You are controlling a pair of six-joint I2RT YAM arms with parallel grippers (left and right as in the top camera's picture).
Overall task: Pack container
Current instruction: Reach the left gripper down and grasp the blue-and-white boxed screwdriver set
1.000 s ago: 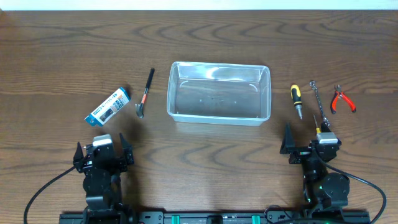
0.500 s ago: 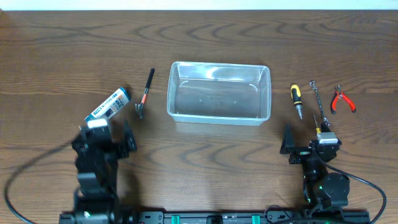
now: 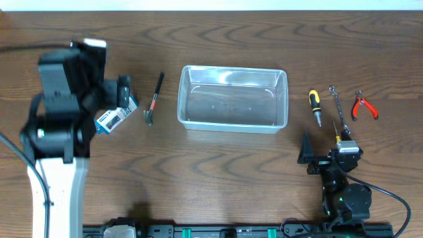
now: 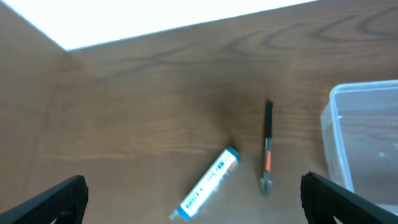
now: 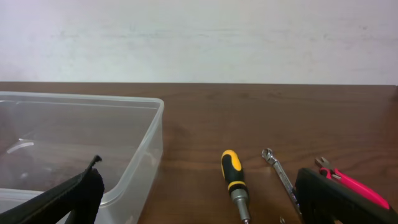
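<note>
Left gripper (image 4: 193, 186) gone from lower left to upper left of overhead frame, now above box (image 3: 114, 118). Right gripper (image 5: 198, 186) unmoved, lower right. Left jaws wide, holding nothing, box seen below between fingers. Right jaws wide, empty. Container (image 3: 231, 125) centre frame, empty.

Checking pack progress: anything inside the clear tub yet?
The container looks empty: only its bare floor shows from overhead, none of it covered. The screwdriver, wrench and pliers lie outside it.
</note>
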